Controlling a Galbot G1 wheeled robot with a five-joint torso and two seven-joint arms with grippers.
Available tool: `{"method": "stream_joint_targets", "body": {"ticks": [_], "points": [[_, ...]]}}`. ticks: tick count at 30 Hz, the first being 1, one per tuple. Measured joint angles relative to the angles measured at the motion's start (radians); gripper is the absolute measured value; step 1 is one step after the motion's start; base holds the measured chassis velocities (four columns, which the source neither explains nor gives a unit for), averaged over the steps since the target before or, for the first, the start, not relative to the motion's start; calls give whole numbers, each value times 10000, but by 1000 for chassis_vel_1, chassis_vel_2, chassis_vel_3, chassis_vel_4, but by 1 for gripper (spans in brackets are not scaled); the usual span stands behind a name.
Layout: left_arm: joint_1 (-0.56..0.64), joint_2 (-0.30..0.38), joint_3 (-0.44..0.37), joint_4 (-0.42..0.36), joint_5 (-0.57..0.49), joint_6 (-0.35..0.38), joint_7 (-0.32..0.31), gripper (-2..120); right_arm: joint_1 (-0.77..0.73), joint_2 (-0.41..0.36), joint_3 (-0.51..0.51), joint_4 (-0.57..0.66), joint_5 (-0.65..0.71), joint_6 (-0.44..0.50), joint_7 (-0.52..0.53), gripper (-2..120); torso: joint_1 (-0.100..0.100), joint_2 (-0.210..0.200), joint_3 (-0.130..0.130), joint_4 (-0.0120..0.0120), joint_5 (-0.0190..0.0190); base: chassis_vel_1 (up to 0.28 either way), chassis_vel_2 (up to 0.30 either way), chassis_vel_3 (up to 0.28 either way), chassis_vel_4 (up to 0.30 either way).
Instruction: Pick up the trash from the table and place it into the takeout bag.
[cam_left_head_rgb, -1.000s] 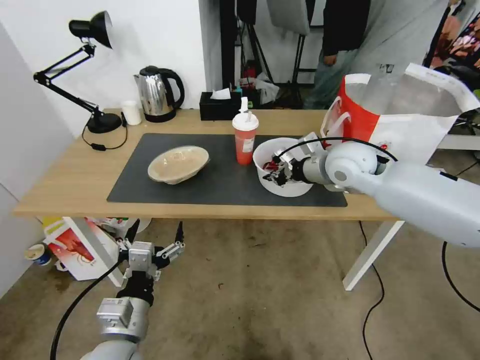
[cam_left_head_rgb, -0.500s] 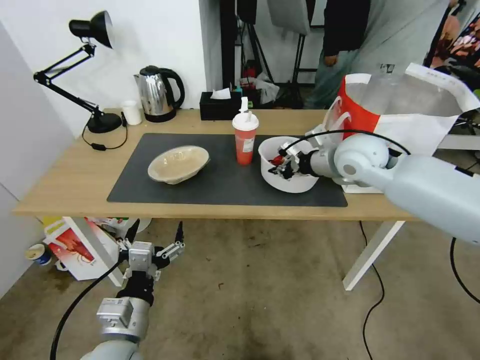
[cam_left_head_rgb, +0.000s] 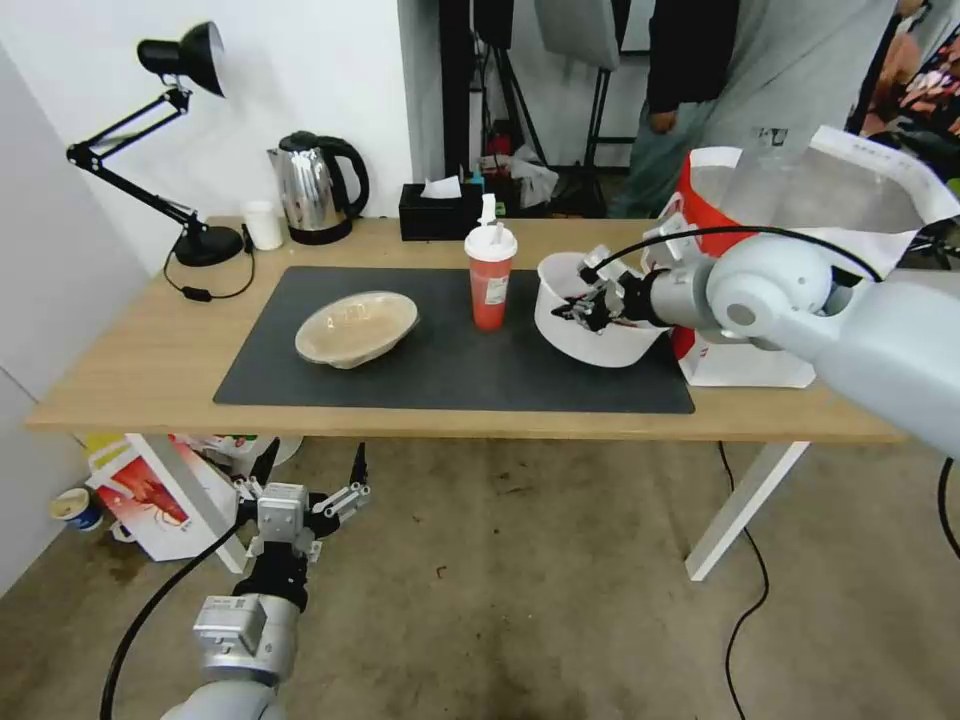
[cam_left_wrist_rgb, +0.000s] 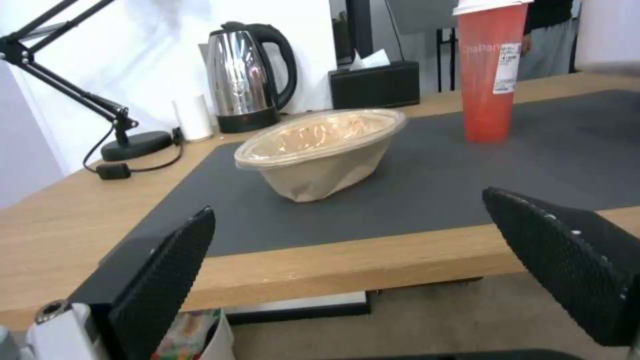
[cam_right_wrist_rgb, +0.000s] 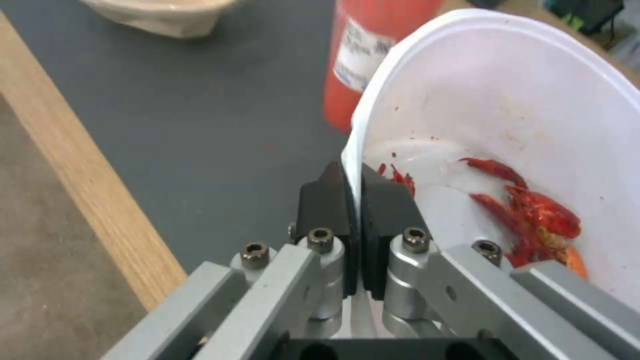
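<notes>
Standing on white legs over a stained concrete floor, table (cam_left_head_rgb: 130, 370) of light wood under a dark grey mat (cam_left_head_rgb: 440, 375), white wall behind. Along the far edge: black lamp (cam_left_head_rgb: 190, 140), kettle (cam_left_head_rgb: 315, 187), tissue box (cam_left_head_rgb: 438, 212). On the mat: beige bowl (cam_left_head_rgb: 356, 328) toward the left, tilted; red cup (cam_left_head_rgb: 490, 275) upright near the middle, just left of the white bowl (cam_left_head_rgb: 595, 325). At the right end, takeout bag (cam_left_head_rgb: 800, 260), mouth open, silvery lining showing. Below the left end, on the floor, a smaller crayfish-print bag (cam_left_head_rgb: 150, 495). Right gripper (cam_left_head_rgb: 590, 305) clamped on the white bowl's near rim, one pad inside and one outside in the right wrist view, red scraps (cam_right_wrist_rgb: 527, 210) pooled at the bottom. Compared with a second ago, white bowl lifted off the mat and tipped, still close to the bag. Left gripper (cam_left_head_rgb: 305, 470) parked low before the table edge as before, fingers spread wide apart.
</notes>
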Motion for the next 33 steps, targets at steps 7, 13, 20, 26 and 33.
{"method": "stream_joint_targets", "body": {"ticks": [7,13,20,26,33], "points": [[0,0,0,0,0,0,0,100,546,124,-264,99,-136,4,-251,0,0,0,0,0,0,0,0,0,0],[0,0,0,0,0,0,0,100,1008,430,-610,51,-155,6,-287,0,1,0,0,1,0,0,0,0,0],[0,0,0,0,0,0,0,100,1623,754,-1047,-78,-148,8,-426,0,0,0,0,1,-1,0,0,0,0],[0,0,0,0,0,0,0,100,2551,1047,-1578,-281,-108,13,-639,0,0,0,0,1,-1,0,0,0,0],[0,0,0,0,0,0,0,100,3378,1150,-1899,-424,49,17,-757,0,0,0,0,0,-1,0,0,0,0]]}}
